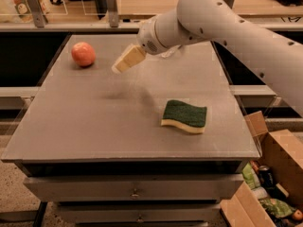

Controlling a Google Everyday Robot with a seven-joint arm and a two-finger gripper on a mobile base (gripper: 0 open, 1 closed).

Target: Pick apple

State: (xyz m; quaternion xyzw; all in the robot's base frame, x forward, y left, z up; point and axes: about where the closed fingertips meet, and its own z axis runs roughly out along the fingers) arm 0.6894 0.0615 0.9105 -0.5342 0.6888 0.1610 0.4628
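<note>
Claw (127, 59) hovering above worktop (94, 126), spread or pressed together? can't tell tbh. Apple (83, 54) near, off to side, untouched. Approach, grab, lift all left.

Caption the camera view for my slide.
Gripper hovers over the table, short of the apple; green sponge lies nearer the front.
</note>
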